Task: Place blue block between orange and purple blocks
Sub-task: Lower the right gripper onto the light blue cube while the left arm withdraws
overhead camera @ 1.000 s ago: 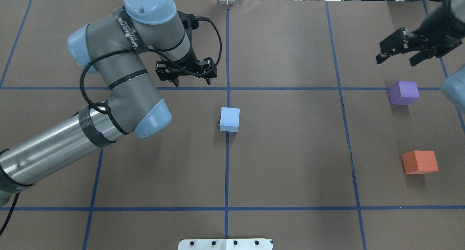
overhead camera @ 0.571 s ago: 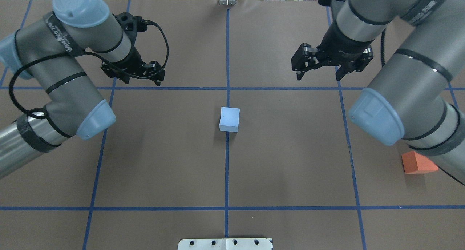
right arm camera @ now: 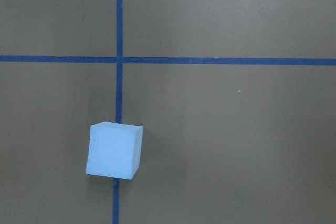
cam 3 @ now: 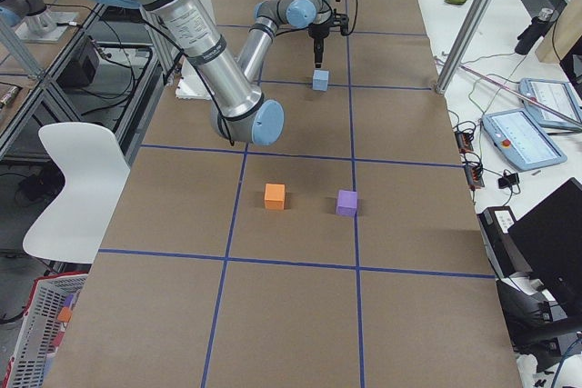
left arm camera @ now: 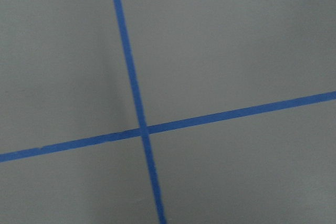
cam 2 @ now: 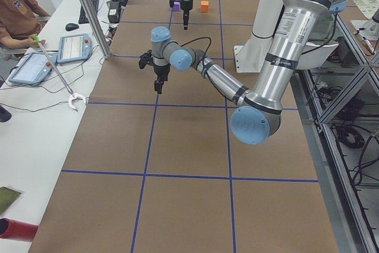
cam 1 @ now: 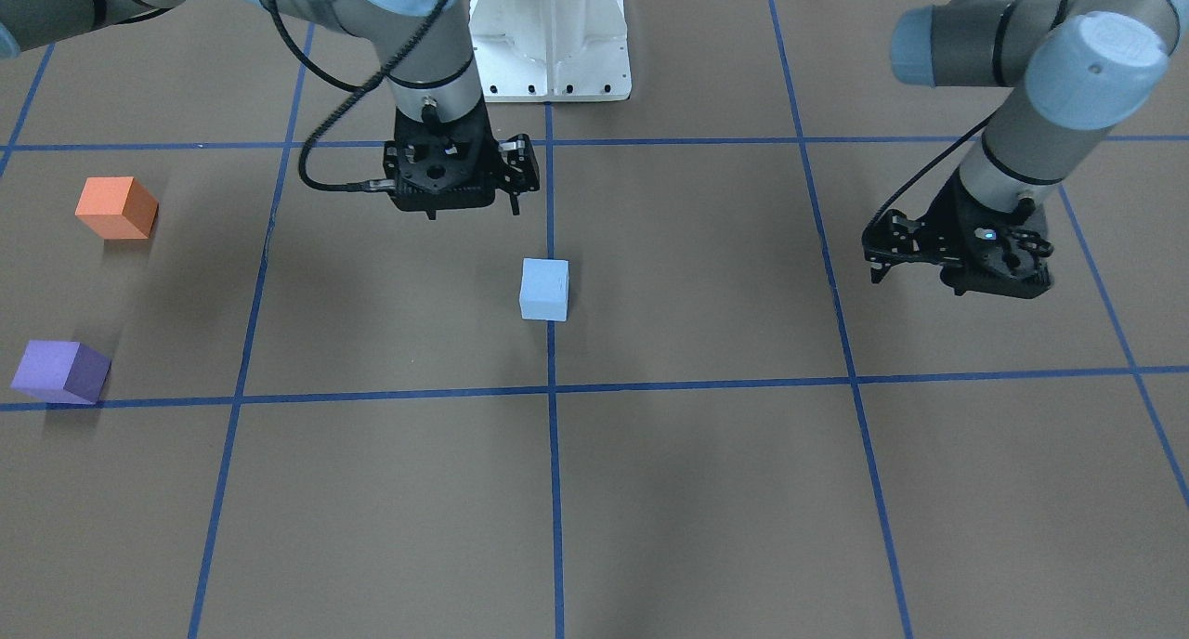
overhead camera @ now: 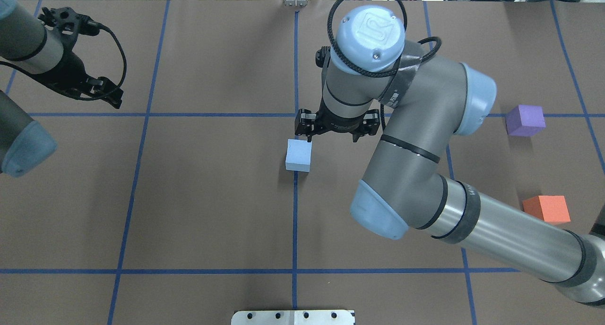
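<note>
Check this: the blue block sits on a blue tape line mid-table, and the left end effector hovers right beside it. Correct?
Wrong arm. In the overhead exterior view it is the right end effector hovering beside the blue block, which does sit on the tape line; the left end effector is far off to the side.
</note>
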Controlling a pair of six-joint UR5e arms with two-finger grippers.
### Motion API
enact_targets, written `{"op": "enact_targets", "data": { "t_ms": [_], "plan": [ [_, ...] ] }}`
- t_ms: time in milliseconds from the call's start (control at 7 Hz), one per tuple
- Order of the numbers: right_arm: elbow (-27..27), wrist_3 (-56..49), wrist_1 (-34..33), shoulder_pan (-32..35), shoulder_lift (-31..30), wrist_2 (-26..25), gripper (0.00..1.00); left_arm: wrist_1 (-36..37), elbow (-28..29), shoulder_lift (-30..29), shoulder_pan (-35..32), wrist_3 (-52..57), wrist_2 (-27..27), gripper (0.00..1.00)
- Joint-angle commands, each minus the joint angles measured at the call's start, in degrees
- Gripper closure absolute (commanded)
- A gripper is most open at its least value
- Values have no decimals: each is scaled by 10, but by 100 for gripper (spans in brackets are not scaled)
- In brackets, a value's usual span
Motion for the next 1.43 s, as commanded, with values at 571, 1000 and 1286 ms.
{"op": "enact_targets", "data": {
  "t_ms": [571, 1000, 1286],
  "plan": [
    [-171, 26, 97, -46, 59, -41, 0, 0, 3, 14, -18, 28, -2, 0],
    [-231, 29, 144, -52, 61, -55, 0, -1, 7, 14, -17, 28, 1, 0],
    [-237, 32, 153, -58, 61, -54, 0, -1, 7, 13, -16, 28, 1, 0]
  ]
}}
